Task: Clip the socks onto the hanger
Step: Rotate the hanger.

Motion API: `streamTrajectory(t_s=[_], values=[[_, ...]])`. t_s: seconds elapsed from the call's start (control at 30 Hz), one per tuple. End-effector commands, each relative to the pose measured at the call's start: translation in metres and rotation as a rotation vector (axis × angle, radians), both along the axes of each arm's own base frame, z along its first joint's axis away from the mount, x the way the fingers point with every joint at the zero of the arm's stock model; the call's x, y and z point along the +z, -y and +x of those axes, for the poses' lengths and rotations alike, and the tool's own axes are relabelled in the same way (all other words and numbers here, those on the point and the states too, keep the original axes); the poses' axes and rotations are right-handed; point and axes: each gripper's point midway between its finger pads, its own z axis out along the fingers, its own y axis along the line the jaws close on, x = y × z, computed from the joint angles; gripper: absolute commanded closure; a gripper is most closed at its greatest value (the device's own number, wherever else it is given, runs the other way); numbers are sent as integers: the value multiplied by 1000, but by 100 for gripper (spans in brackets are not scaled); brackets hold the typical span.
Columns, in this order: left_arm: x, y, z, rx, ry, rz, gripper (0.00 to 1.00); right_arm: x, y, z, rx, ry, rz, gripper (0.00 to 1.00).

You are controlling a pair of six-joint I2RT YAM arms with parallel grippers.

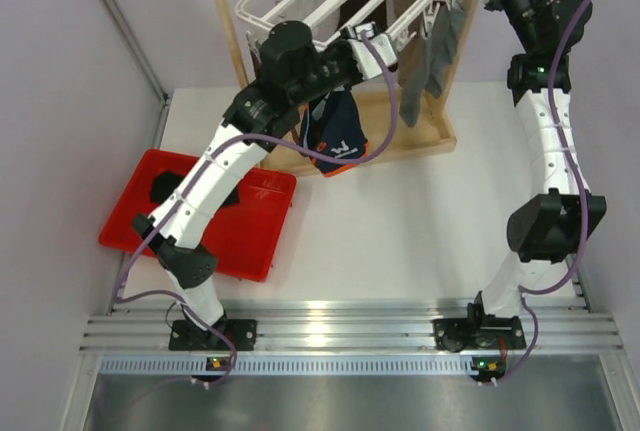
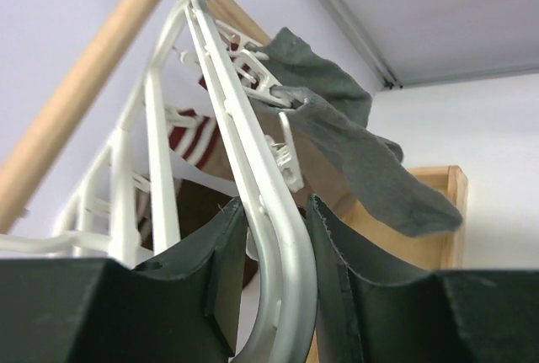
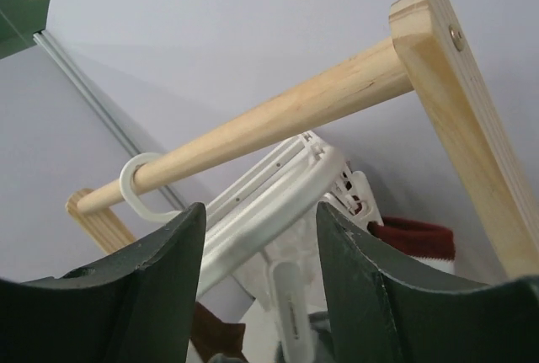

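While the left gripper (image 2: pixel 274 205) sat clamped across the outer rail of the hanger (image 2: pixel 240 140), probably to steady the rack where it hung hooked on the wooden rod (image 3: pixel 278 119), the right gripper (image 3: pixel 261 211) stood with jaws parted and nothing between them. It pointed up at the hanger's far end from just below, touching nothing. A grey sock (image 2: pixel 362 161) hung pinned by a clip (image 2: pixel 268 85) on the held rail, further along from the left fingers and clear of them. A striped-cuff sock (image 2: pixel 189 140) hung deeper among the bars. Judged: with the rail braced, the empty right gripper was placed to work the clips. Black socks (image 1: pixel 165 189) lay in the red tray (image 1: pixel 260 213) on the table, well apart from both grippers.
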Motion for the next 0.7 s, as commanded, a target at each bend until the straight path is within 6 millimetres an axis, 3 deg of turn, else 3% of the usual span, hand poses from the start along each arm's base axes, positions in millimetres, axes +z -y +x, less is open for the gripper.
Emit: streamTrajectory(t_s=[0.0, 0.2, 0.37, 0.57, 0.67], values=[[75, -24, -30, -142, 231, -107, 100, 31, 7, -9, -32, 97, -7, 45], [96, -62, -25, -165, 411, -167, 100, 34, 3, -16, -8, 113, -31, 48], [83, -89, 8, -131, 368, -168, 100, 42, 1, -29, 0, 146, -62, 62], [71, -106, 35, -92, 327, -205, 100, 55, -17, -59, 58, 237, -163, 62], [67, -105, 34, -121, 327, -206, 100, 56, -34, -80, 127, 272, -221, 63]])
